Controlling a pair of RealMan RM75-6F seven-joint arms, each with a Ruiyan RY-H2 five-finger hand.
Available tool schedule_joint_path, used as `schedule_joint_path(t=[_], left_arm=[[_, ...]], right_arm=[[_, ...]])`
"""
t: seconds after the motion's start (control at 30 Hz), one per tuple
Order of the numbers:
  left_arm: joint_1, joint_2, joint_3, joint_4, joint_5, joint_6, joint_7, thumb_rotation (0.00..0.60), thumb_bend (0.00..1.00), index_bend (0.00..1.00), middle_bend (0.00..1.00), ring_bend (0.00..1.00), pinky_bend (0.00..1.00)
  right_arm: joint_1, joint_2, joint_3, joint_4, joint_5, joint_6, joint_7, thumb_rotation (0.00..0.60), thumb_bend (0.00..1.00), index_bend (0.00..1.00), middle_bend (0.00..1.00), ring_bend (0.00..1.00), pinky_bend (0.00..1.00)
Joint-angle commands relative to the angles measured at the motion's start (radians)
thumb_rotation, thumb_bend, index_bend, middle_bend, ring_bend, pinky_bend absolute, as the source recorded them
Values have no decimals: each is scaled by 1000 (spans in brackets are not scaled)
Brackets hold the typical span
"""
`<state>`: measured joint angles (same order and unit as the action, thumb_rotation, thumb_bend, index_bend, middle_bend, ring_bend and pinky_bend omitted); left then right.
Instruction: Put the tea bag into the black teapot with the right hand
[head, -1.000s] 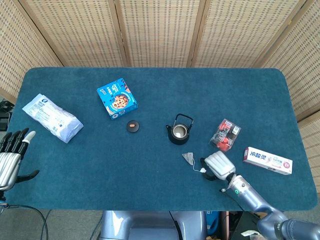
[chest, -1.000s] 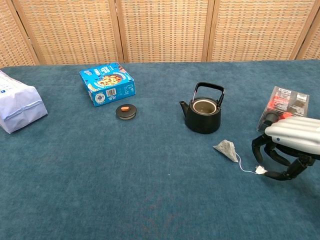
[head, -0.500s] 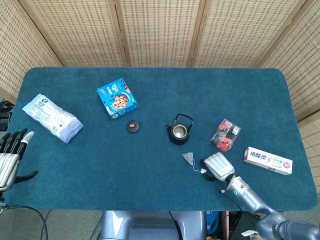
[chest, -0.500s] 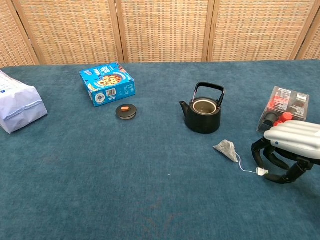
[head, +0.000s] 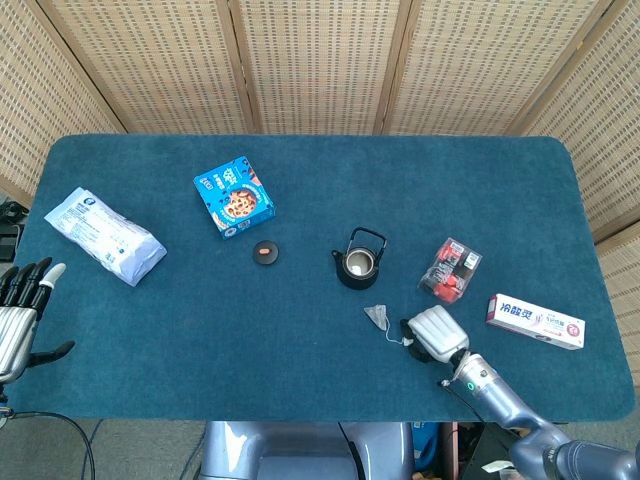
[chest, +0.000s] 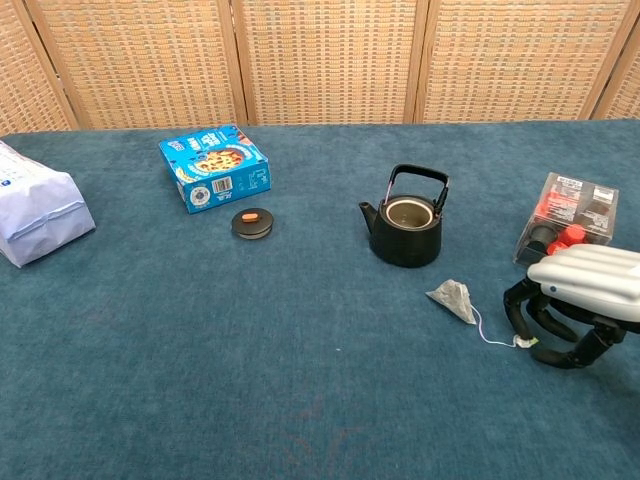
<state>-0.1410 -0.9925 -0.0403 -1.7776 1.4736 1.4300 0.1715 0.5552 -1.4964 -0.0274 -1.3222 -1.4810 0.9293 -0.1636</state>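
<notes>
The black teapot (head: 358, 260) (chest: 406, 225) stands open-topped at mid table, its handle upright. A tea bag (head: 378, 316) (chest: 453, 300) lies flat on the cloth just in front and to the right of it, its string running to a small tag (chest: 522, 342). My right hand (head: 435, 333) (chest: 580, 290) arches over that tag, fingers curled down with their tips at it; whether the tag is pinched is unclear. My left hand (head: 20, 310) hovers at the table's left edge, fingers spread, holding nothing.
The teapot's lid (head: 265, 252) (chest: 252, 222) lies left of the pot. A blue cookie box (head: 234, 196) and a white bag (head: 104, 235) sit further left. A clear box with red items (head: 450, 270) (chest: 575, 212) and a toothpaste carton (head: 535, 321) flank my right hand.
My right hand has stayed in place, its fingertips closing in around the tag. The left hand has barely moved. The tea bag has not moved.
</notes>
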Motion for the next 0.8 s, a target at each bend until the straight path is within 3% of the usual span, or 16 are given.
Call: schedule_joint_path(t=[0.03,0.2,0.8], left_arm=[[0,0,0,1,-1,0,-1,600,71,0,0,0,0],[2,-1,0,4,-3,1,-4,600,71,0,0,0,0],[6,-3,1,11,-3,3,-17,600,71,0,0,0,0]], right_arm=[[1,-1,0,1,1,-2,-1,561,505,543,821,825,862],[3,-4,2,3,5,-5,-5,599,505,558,824,826,862],[7,-4,7,-10,20,-14,-13,600,505,603,830,831,867]])
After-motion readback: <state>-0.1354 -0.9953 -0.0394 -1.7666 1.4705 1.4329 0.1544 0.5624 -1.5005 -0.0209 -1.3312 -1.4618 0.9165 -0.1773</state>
